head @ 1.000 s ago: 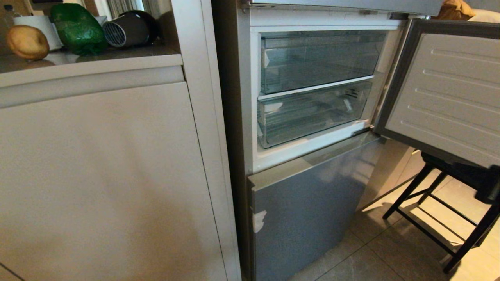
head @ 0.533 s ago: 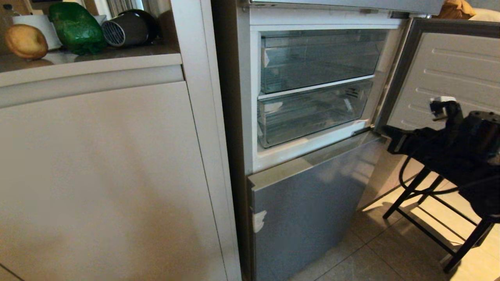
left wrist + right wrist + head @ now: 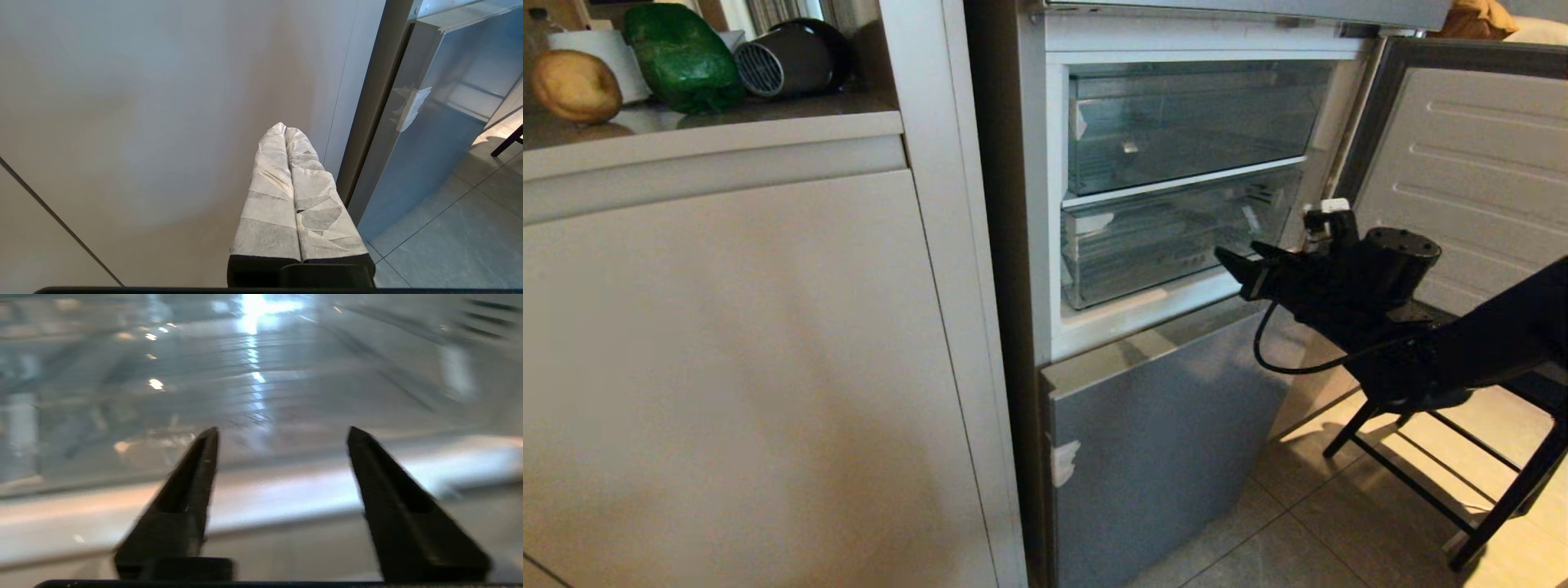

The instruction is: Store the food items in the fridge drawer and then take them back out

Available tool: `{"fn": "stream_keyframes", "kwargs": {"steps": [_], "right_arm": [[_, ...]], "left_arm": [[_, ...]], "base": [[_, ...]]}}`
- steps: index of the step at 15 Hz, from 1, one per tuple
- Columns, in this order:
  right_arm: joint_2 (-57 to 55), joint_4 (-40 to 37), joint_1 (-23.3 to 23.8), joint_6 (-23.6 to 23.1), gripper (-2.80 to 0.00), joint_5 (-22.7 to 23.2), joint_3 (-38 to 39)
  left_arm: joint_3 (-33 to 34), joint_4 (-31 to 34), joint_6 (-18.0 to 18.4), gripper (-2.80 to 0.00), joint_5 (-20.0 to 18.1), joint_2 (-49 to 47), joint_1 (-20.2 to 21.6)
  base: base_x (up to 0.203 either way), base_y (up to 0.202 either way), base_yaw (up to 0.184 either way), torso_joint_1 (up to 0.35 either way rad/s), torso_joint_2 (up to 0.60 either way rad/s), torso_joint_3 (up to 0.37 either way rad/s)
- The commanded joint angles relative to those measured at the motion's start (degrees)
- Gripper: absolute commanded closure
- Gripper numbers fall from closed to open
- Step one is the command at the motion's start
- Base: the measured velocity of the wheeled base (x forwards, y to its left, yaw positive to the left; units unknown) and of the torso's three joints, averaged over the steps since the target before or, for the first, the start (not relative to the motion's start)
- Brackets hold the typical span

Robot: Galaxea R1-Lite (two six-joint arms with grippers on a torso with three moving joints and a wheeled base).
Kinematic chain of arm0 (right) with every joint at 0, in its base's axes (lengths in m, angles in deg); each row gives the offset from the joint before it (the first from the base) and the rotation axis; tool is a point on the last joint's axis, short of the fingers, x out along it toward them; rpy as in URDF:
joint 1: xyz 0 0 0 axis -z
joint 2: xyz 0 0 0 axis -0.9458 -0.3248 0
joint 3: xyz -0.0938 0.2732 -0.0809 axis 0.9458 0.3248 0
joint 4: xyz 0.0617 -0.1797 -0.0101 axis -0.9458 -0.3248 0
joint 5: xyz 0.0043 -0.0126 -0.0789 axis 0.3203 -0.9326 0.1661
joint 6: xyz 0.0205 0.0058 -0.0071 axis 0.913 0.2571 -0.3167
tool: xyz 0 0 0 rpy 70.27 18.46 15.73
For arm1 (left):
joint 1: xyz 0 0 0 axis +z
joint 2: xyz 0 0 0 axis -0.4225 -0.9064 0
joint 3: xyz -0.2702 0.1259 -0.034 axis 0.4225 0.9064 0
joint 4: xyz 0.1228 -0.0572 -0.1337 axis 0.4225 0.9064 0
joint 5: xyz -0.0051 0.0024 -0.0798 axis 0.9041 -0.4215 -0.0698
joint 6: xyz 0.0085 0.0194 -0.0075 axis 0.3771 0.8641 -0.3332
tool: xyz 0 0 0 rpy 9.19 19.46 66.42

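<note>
Because the fridge drawer [image 3: 1168,245] is shut inside the open silver-grey fridge [image 3: 1168,408], the right gripper [image 3: 1241,265] comes first: its jaws stand wide and empty, level with the drawer's front lip and just off its right end, likely to hook and pull it. Well left of the drawer, on the counter [image 3: 711,135], wait the potato [image 3: 574,86] and green pepper [image 3: 678,57]. Pressed together, the left gripper [image 3: 286,130] hangs parked beside the beige cabinet door [image 3: 143,122]

One potato [image 3: 576,85], one green pepper [image 3: 680,55], two clear fridge drawers [image 3: 1176,237].
</note>
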Motion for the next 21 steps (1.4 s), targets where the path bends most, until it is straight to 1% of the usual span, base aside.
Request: {"fn": "stream_keyframes", "kwargs": {"steps": [1,3,4,5,12,17,19,21], "right_arm": [[-3.39,0.3,-2.06,-1.34,-2.8,-0.07,-3.57],[-5.81,0.11,-3.2,-5.37,-2.8,-0.76,-6.72],[-6.83,0.08,-3.31,-6.99,-2.8,-1.93,-8.17],[-7.13,0.07,-3.34,-7.74,-2.8,-2.98,-8.88],[-3.69,0.09,-3.25,-8.29,-2.8,-3.07,-9.32],[-4.68,-1.9,-2.63,-9.46,-2.8,-3.14,-13.15],[-6.91,-2.43,-2.46,-9.51,-2.8,-3.15,-18.18],[-8.9,-4.51,-2.23,-9.55,-2.8,-3.23,-22.27]], "left_arm": [[0.62,-0.03,-0.02,0.0,0.01,-0.06,0.01],[0.62,-0.03,-0.02,0.0,0.0,0.02,0.01],[0.62,-0.03,-0.02,0.0,0.0,0.02,0.01],[0.62,-0.03,-0.02,0.0,0.01,0.02,0.01],[0.62,-0.03,-0.02,0.0,0.01,0.02,0.01],[0.62,-0.03,-0.02,0.0,0.01,0.02,0.01],[0.62,-0.03,-0.02,0.0,0.01,0.02,0.01],[0.62,-0.03,-0.02,0.0,0.01,0.02,0.01]], "base": [[0.0,0.0,0.0,0.0,0.0,0.0],[0.0,0.0,0.0,0.0,0.0,0.0],[0.0,0.0,0.0,0.0,0.0,0.0],[0.0,0.0,0.0,0.0,0.0,0.0],[0.0,0.0,0.0,0.0,0.0,0.0],[0.0,0.0,0.0,0.0,0.0,0.0],[0.0,0.0,0.0,0.0,0.0,0.0],[0.0,0.0,0.0,0.0,0.0,0.0]]}}
